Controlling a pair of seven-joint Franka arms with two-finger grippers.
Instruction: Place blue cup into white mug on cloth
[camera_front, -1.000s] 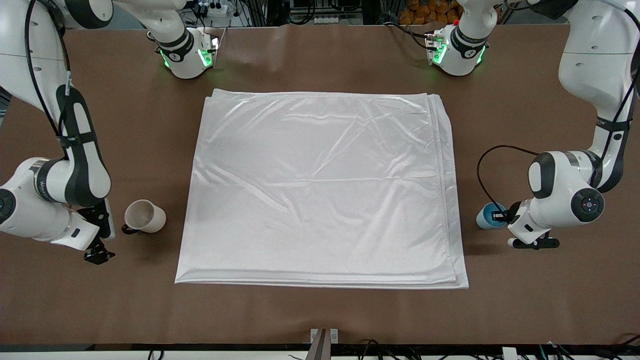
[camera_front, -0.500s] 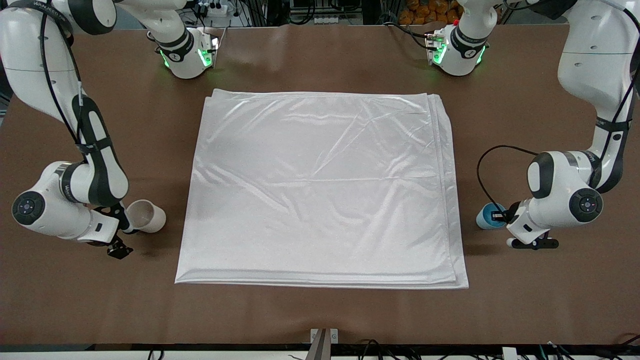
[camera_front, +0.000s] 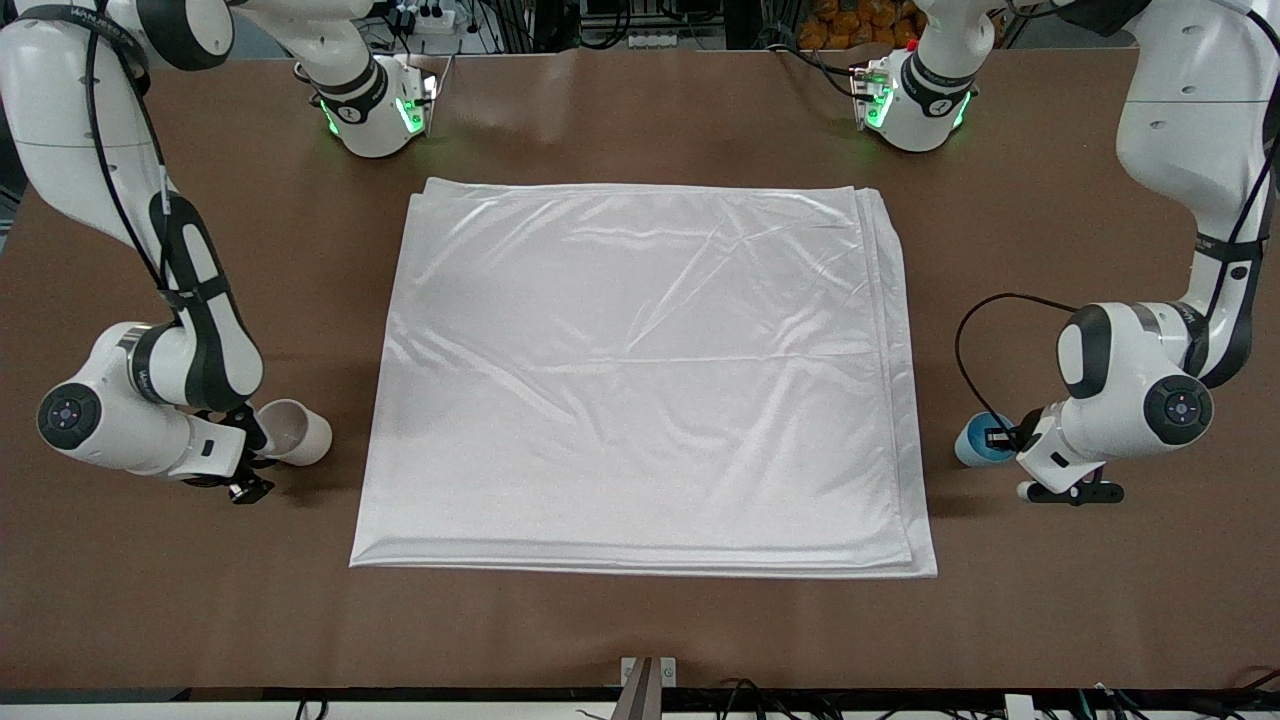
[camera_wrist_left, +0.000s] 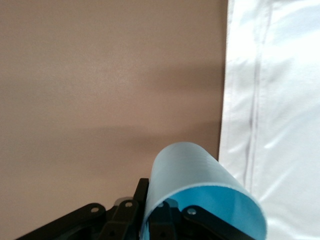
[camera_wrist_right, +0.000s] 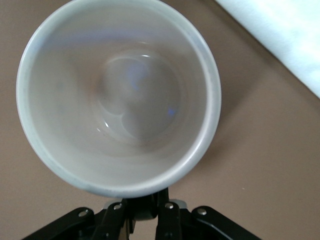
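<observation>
Blue cup (camera_front: 975, 440): on the bare table just off the cloth's edge at the left arm's end, seemingly tipped in the left wrist view (camera_wrist_left: 200, 195); we log it as unmoved over the last second

Left gripper (camera_front: 1000, 436): low at the cup, one finger inside the rim and the wall between the fingers in the wrist view; we judge it shut on the blue cup, though the contact itself is partly hidden. Its arm has barely stirred

White mug (camera_front: 295, 432): on the bare table beside the cloth at the right arm's end, tilted with its mouth toward the camera, same spot as a second ago; its handle is now covered by the arm

Right gripper (camera_front: 252, 462): a second ago it stood clear of the mug, toward the table's end; it has since closed in to the handle side. In the right wrist view the mug (camera_wrist_right: 119, 95) fills the frame with the fingers (camera_wrist_right: 165, 212) drawn together at its rim, so we take it as gripping the white mug

Meaning: both vessels look held, neither lifted; mug to cloth comes first, we judge

Cloth (camera_front: 640, 380): white, creased, layered, nothing on it

Table (camera_front: 640, 630): brown; nothing stands between either vessel and the cloth
</observation>
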